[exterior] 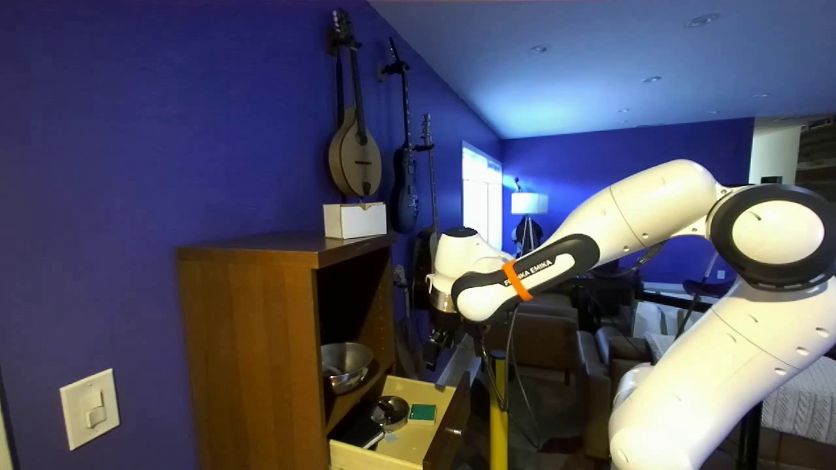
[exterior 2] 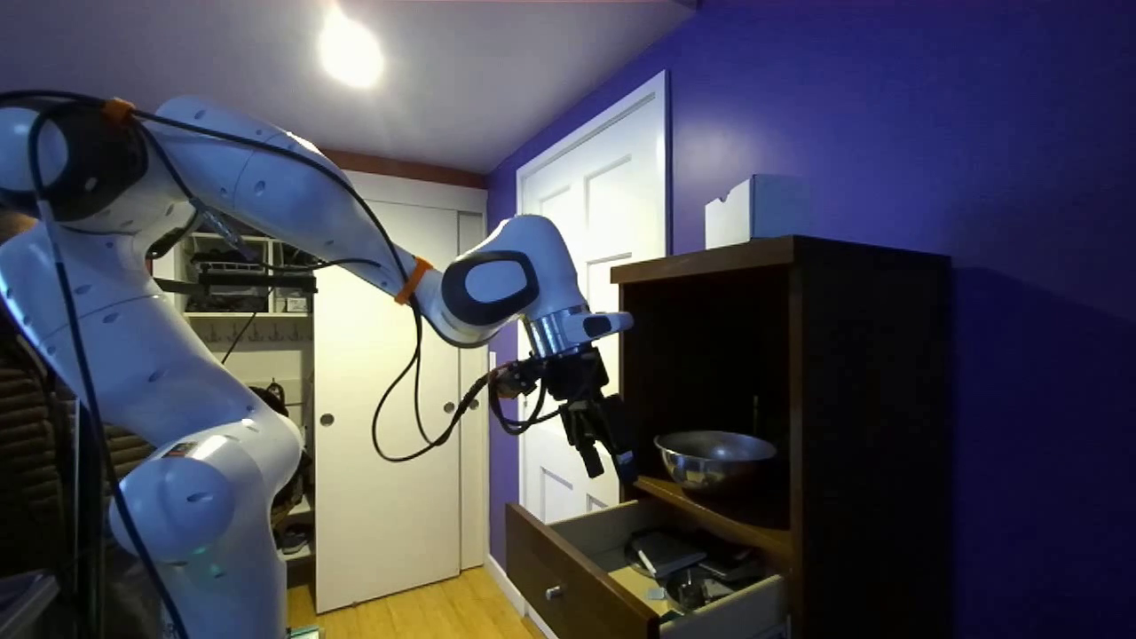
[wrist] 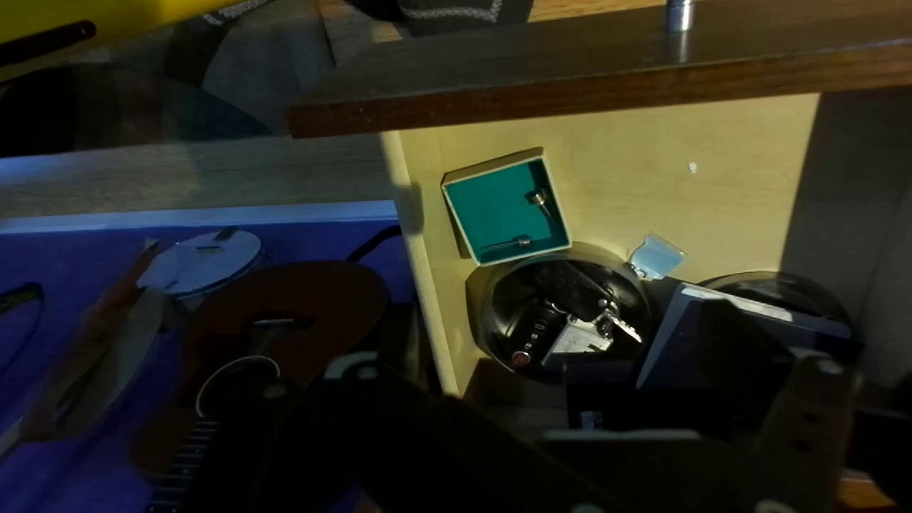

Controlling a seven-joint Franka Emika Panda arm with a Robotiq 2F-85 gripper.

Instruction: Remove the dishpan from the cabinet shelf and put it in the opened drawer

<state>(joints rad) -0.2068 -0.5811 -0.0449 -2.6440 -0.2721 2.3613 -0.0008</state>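
Task status: removal is not yet accomplished. The dishpan [exterior 2: 714,463] is seated upright on the cabinet shelf [exterior 2: 728,521], inside the brown cabinet [exterior: 248,352], and is shown there in both exterior views. The drawer [wrist: 641,164], located below the shelf, is already pulled open. Inside it, in the wrist view, a green-lined box [wrist: 491,214], a round dish [wrist: 491,320] and a dark flat item [wrist: 695,342] are held. 3 operations are judged to remain: the dishpan is to be gripped, withdrawn from the cabinet, and lowered into the drawer.

Pose: the arm [exterior: 627,219] is extended toward the cabinet opening, with its wrist bent downward. In an exterior view, the claw [exterior 2: 611,474] is positioned to the left of the dishpan, with its tips directed downward. The 2 fingers [exterior 2: 623,448] are spread apart; nothing is clamped between them. No contact with the dishpan is shown. The claw is over the drawer. For the next move, travel to the right in that same view, toward the dishpan rim, appears to be required.
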